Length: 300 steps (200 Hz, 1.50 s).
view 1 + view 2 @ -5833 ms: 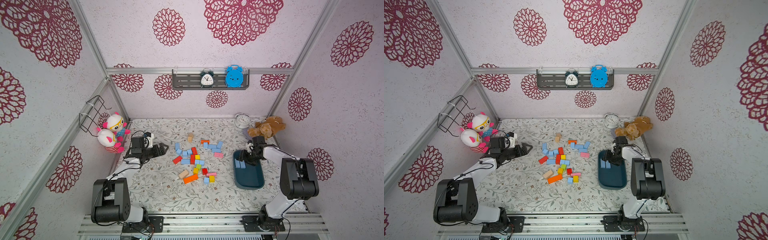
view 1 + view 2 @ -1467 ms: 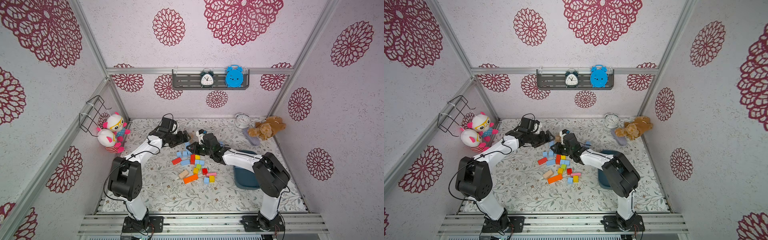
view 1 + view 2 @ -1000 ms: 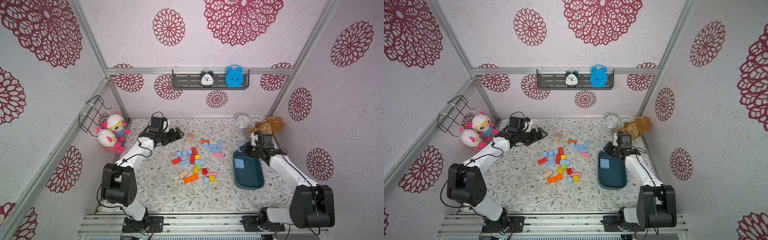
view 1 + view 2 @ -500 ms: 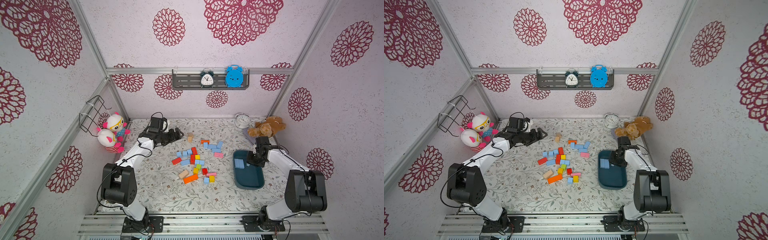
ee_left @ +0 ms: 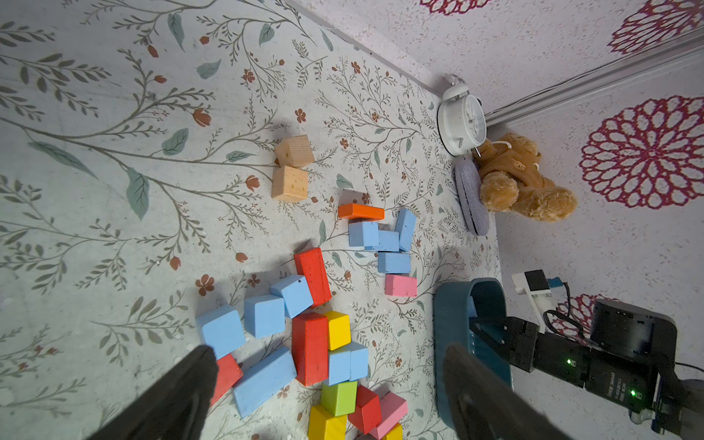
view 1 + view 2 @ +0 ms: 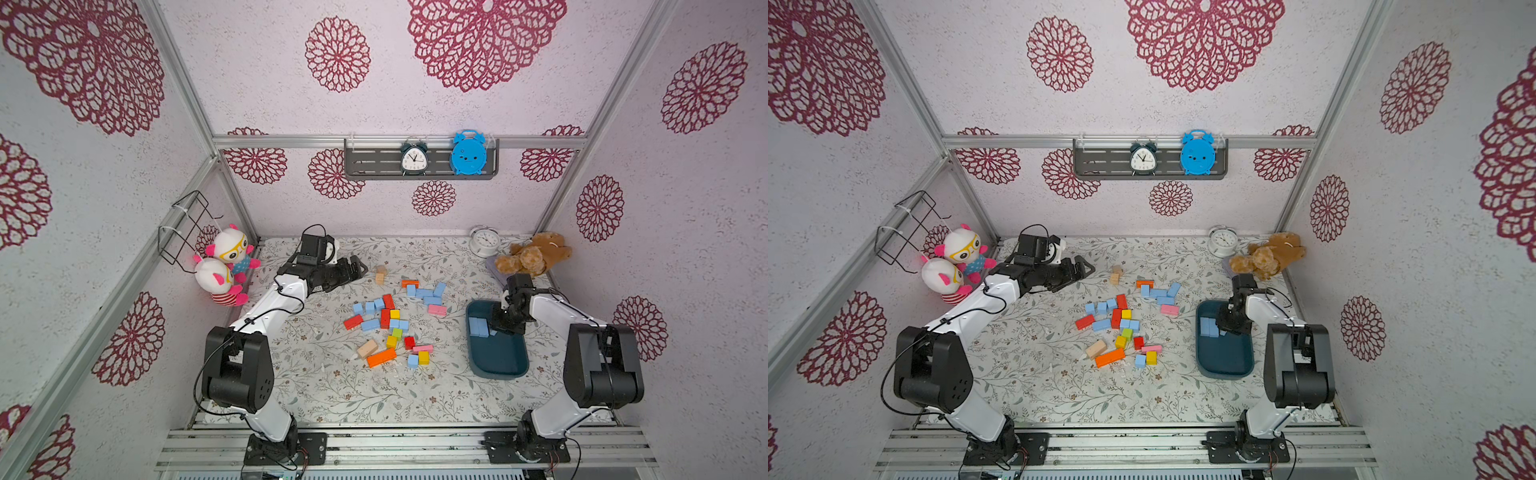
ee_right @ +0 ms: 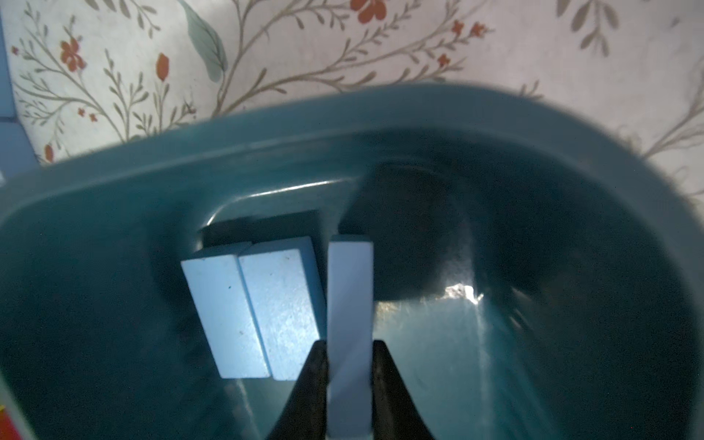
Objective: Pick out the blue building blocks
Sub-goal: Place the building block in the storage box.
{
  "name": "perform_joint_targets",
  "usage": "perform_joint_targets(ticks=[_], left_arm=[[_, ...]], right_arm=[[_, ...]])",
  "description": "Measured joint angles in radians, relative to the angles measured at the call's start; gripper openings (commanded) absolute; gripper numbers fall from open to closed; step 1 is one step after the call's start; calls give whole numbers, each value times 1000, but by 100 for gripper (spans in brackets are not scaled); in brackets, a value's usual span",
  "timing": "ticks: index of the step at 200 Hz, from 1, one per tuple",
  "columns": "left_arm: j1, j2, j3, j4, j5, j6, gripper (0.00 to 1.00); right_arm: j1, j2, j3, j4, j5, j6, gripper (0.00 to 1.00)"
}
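1. Robot test booth, not a home: aluminium frame (image 6: 291,142) carries wallpapered panels (image 6: 415,104).
2. Two arms (image 6: 552,309) bolted onto rails (image 6: 415,436).
3. Nursery dressing: plush dolls (image 6: 226,266), shelf clocks (image 6: 413,158), teddy bear (image 6: 534,255) beyond the right fingers (image 7: 310,384).

Scattered blocks (image 6: 385,318) lie at the middle of the table (image 6: 332,395) — the tub (image 6: 496,357) to their right, bricks (image 6: 478,327) inside.

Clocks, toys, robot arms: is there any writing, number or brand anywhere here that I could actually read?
No text is legible.
Black alarm clock on the shelf: dial numerals, too small to read.
White alarm clock on the table: dial numerals, too blurred.
Right arm's black casing: small white print, too blurred.
Blue clock: no writing shows.
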Motion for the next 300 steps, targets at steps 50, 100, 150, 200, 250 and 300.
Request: perform_joint_targets(ticks=[50,100,150,200,250,300], left_arm=[[-4,0,0,0,0,0,97],[-6,0,0,0,-1,4,97],[-8,0,0,0,-1,7,97],[-8,0,0,0,-2,7,97],[-14,0,0,0,-2,8,97],[-14,0,0,0,-3,11,97]], right_arm=[[-10,13,0,-6,0,-23,38],[-10,13,33,-38,83,-26,35],[-11,15,41,-53,122,-27,33],[-12,32,60,-61,137,-35,48],[-25,68,73,-55,111,-35,52],[-27,85,72,-28,47,-40,52]])
